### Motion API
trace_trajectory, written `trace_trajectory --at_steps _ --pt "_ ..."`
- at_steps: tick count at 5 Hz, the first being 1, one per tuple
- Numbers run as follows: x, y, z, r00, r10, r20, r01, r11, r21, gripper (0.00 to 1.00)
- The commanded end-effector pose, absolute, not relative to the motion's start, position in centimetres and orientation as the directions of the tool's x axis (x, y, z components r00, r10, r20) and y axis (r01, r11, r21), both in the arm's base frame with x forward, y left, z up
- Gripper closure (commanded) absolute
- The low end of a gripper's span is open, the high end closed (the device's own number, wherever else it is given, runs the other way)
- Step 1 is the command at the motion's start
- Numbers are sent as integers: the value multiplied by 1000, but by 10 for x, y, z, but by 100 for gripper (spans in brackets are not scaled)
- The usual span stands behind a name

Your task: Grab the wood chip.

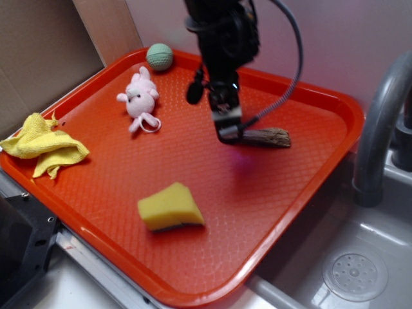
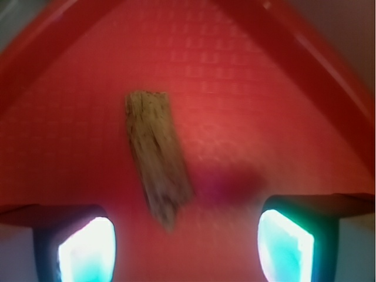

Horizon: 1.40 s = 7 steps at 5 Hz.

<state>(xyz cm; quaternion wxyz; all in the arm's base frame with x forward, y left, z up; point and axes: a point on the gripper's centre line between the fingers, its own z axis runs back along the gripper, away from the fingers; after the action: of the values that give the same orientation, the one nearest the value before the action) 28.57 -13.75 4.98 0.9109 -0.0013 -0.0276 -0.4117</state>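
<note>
The wood chip [image 1: 267, 137] is a rough grey-brown strip lying flat on the red tray [image 1: 277, 212], right of centre. In the wrist view the wood chip [image 2: 157, 156] runs lengthwise, its pointed end reaching down between my fingers. My gripper [image 1: 228, 133] hangs over the chip's left end and hides it in the exterior view. Its jaws stand wide open in the wrist view, gripper [image 2: 185, 249], with nothing held; the chip's tip sits nearer the left finger [image 2: 88, 249].
A yellow wedge sponge [image 1: 170, 206] lies near the tray's front. A pink plush animal [image 1: 141, 98] and a green ball [image 1: 159, 56] sit at the back left. A yellow cloth [image 1: 44, 144] drapes the left rim. A grey faucet [image 1: 380, 129] and sink [image 1: 354, 270] lie to the right.
</note>
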Motion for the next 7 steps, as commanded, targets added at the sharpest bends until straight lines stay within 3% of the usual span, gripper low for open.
trace_trajectory --at_steps 1,2,3,5,6,7 --pt "295 -171 32 599 -798 66 788 602 128 0" --pt "296 -172 27 607 -794 30 779 603 171 90" --pt "297 -163 30 618 -783 65 773 621 129 100" --pt "295 -156 37 628 -774 82 767 634 103 100" --pt "292 -145 53 671 -735 96 726 678 117 100" --pt "285 -118 98 809 -585 58 574 808 135 100"
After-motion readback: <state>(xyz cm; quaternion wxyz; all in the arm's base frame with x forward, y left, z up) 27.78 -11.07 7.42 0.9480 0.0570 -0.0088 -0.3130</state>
